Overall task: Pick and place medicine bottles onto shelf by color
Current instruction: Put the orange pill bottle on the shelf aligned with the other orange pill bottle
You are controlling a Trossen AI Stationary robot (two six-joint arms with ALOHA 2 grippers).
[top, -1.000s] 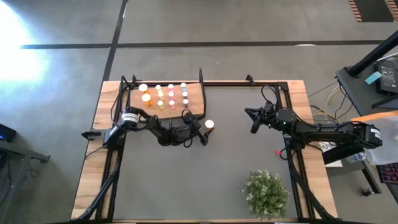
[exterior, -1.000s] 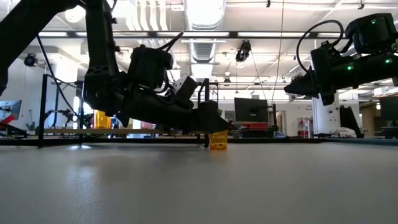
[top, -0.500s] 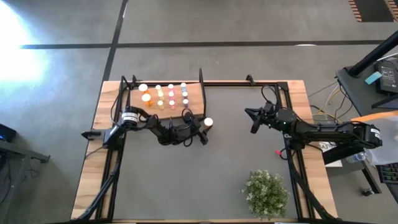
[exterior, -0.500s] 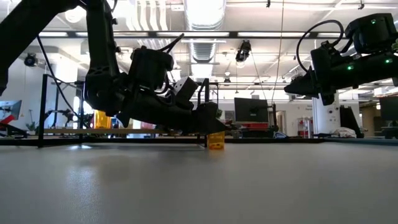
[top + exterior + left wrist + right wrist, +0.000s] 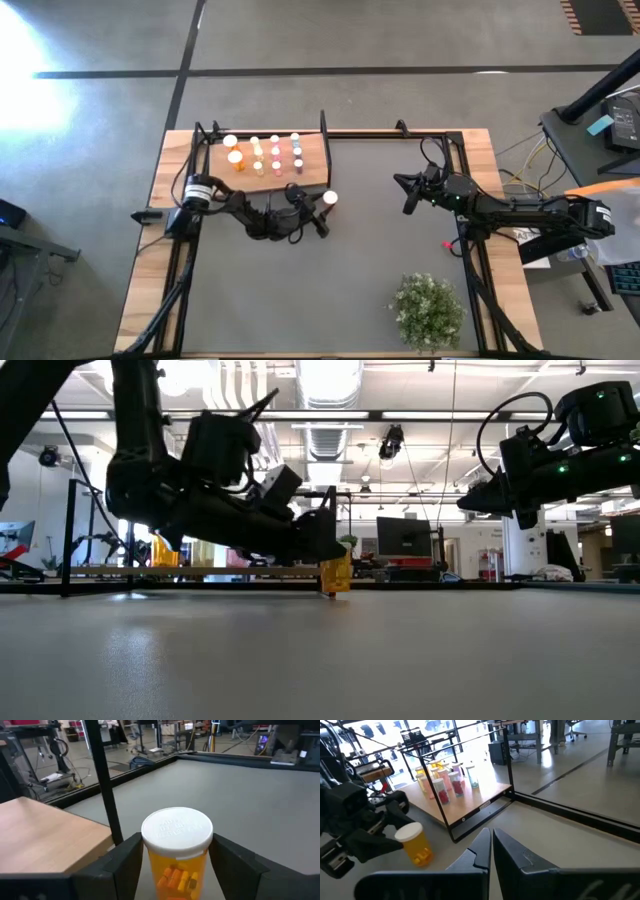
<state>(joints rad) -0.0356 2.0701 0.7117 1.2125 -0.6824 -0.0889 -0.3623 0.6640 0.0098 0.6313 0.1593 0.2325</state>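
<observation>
An orange medicine bottle [image 5: 176, 865] with a white cap [image 5: 329, 198] stands upright between the fingers of my left gripper [image 5: 320, 208], just off the near right corner of the shelf [image 5: 300, 180]. The shelf is a light wooden board with a thin black post [image 5: 102, 770]. Several small orange, yellow, pink and blue bottles [image 5: 265, 152] stand on it in rows. My right gripper [image 5: 405, 195] hangs shut and apart, toward the table's right side, and holds nothing [image 5: 491, 845]. My left gripper pinches the orange bottle's body [image 5: 150, 870] just below the white cap, one finger [image 5: 122, 865] on each side. The fingers come in level from the table's left. The bottle stands upright in the hold. I cannot tell whether its base is off the mat.
A green bushy plant [image 5: 428, 310] stands near the table's front right. A black frame rail [image 5: 400, 132] runs along the table's far edge. The dark grey mat [image 5: 330, 290] between the two arms is open room.
My left gripper has shut on the orange bottle, which stood between its wide-open fingers a second ago. It has then drawn back toward the table's left edge, taking the upright bottle closer to the shelf's corner post. My right arm has kept still.
</observation>
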